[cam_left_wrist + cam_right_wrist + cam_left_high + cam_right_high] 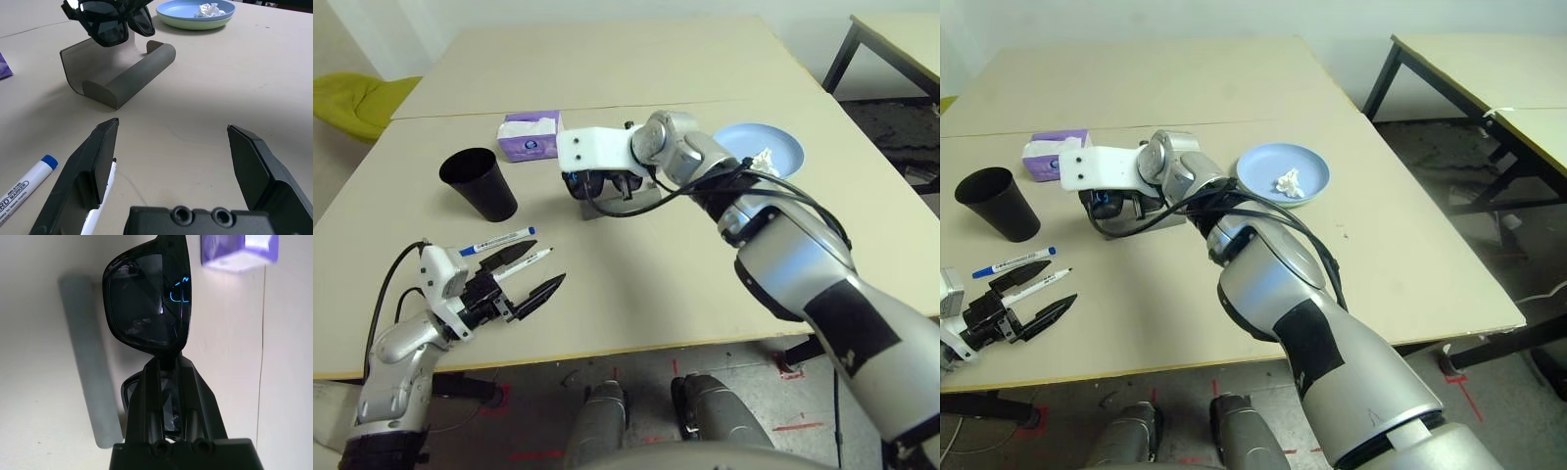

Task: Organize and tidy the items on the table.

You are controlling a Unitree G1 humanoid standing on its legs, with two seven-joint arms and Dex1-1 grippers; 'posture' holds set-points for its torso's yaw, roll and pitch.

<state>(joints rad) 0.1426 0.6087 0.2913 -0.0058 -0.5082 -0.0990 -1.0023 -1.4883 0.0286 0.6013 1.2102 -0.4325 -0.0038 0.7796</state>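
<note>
My right gripper (166, 363) is shut on the black sunglasses (603, 183), holding them just above the open grey glasses case (122, 68) at the middle of the table (656, 284). Close to the front left edge my left gripper (536, 269) stands open, nothing between its fingers. Two white marker pens lie beside it: a blue-capped one (497, 240) and a thinner one (525, 261) on the table below the open fingers. The black cup (480, 183) stands upright behind them. A crumpled white tissue (1288, 182) lies on the light blue plate (1263, 162), which is stacked on a pale green plate (195, 24).
A purple tissue box (530, 135) sits behind the cup, near the seam. A separate black-legged table (1489, 69) stands to the right and a yellow-green chair (362, 98) off the far left corner. Bare tabletop lies in front of the case.
</note>
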